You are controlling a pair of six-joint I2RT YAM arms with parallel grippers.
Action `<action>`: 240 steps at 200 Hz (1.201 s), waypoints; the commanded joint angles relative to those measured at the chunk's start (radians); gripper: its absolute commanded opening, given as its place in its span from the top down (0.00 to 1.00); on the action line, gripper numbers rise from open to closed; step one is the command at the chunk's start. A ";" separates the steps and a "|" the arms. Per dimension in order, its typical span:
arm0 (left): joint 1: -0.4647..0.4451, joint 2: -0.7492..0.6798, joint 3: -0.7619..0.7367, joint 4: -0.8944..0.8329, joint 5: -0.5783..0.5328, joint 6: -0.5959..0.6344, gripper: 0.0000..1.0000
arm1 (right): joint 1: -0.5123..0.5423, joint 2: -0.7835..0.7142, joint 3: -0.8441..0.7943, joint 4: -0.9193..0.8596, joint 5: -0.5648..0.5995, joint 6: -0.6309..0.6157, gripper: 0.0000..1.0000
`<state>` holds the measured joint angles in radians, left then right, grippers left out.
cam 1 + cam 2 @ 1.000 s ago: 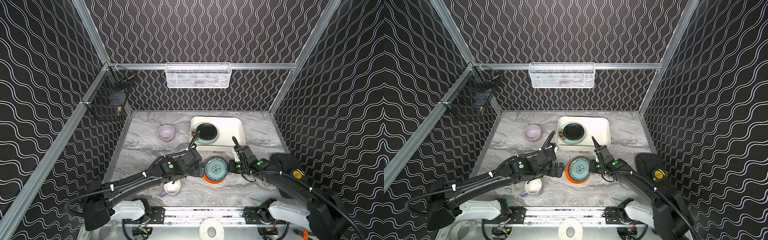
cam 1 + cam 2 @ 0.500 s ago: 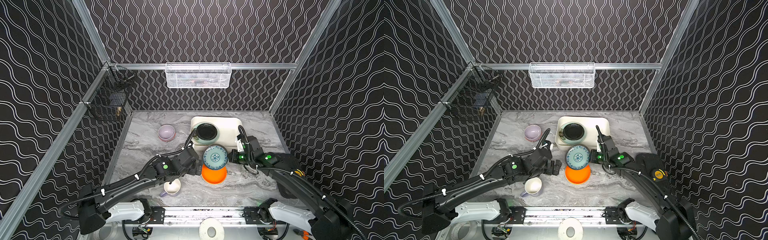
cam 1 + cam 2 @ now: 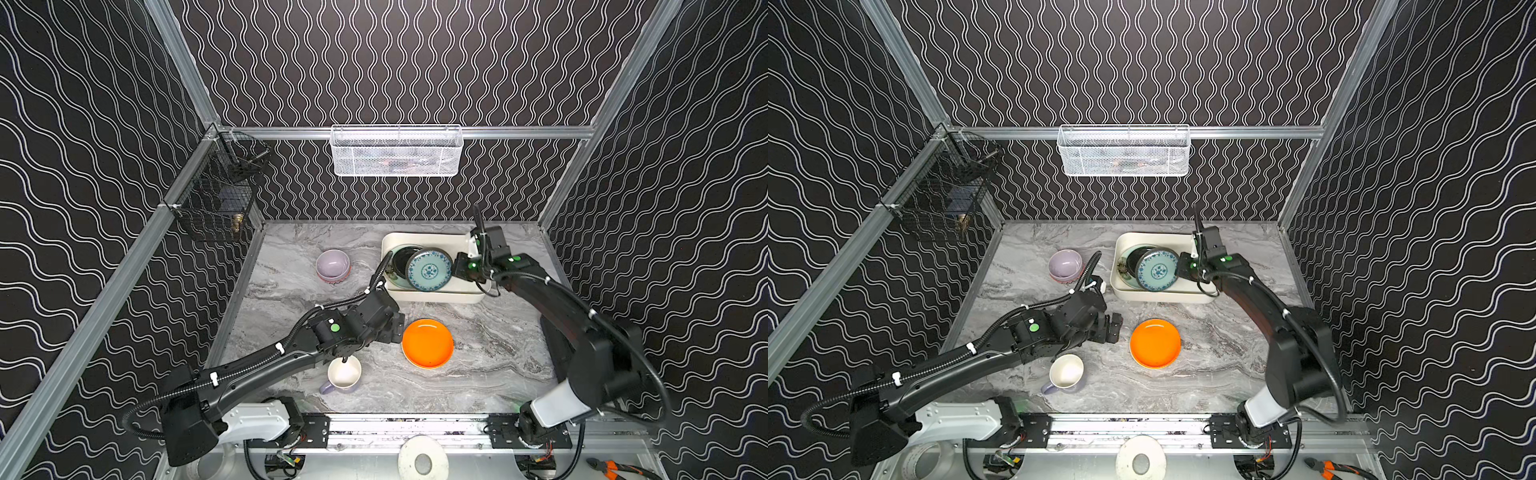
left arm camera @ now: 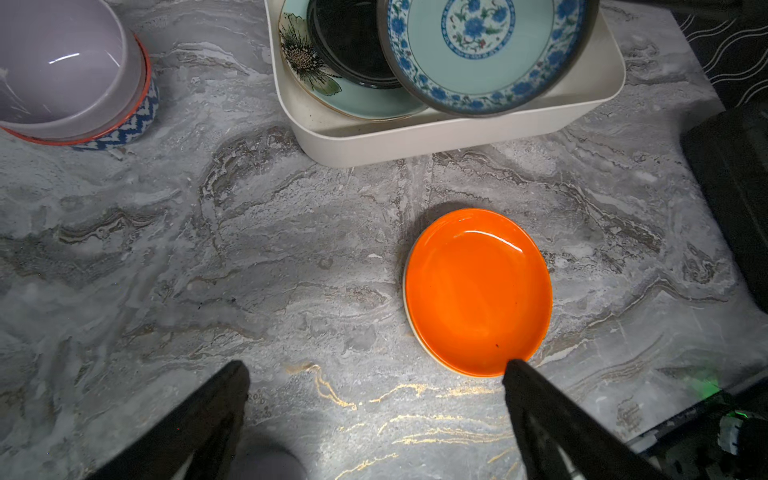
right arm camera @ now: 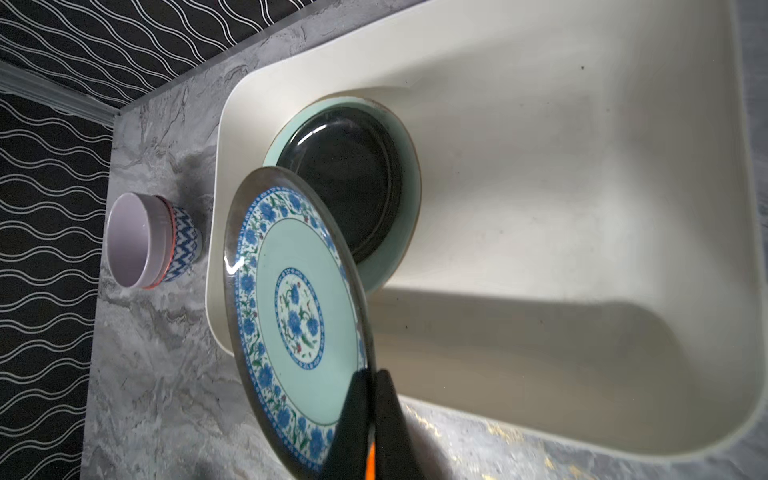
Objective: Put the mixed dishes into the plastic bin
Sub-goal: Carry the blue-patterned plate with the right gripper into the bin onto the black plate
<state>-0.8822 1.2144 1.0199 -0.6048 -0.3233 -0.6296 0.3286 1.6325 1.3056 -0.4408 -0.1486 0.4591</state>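
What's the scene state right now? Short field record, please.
right gripper: shut on teal floral plate, held tilted over plastic bin, not yet released
bin contents: black plate on mint plate
left gripper: open, empty, next to orange plate
on table: orange plate, mug, lilac bowl nested in patterned bowl

A teal plate (image 3: 428,272) with blue floral rings; black plate (image 5: 345,183); orange plate (image 3: 427,343); lilac bowl (image 3: 332,264); cream bin (image 3: 436,296); mug (image 3: 343,374) perhaps lavender.
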 commanded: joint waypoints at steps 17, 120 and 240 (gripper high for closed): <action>0.067 0.025 0.003 0.093 0.069 0.041 0.01 | -0.020 0.215 0.186 0.038 -0.048 -0.001 0.98; 0.203 0.070 -0.016 0.138 0.188 0.042 0.01 | -0.038 0.511 0.376 0.047 -0.139 0.002 0.96; 0.214 0.082 -0.021 0.140 0.193 0.042 0.01 | -0.029 0.539 0.415 0.005 -0.141 -0.017 0.70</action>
<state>-0.6712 1.3067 1.0016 -0.4858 -0.1276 -0.5999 0.2947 2.1612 1.7020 -0.4217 -0.2752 0.4519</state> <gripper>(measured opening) 0.987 0.304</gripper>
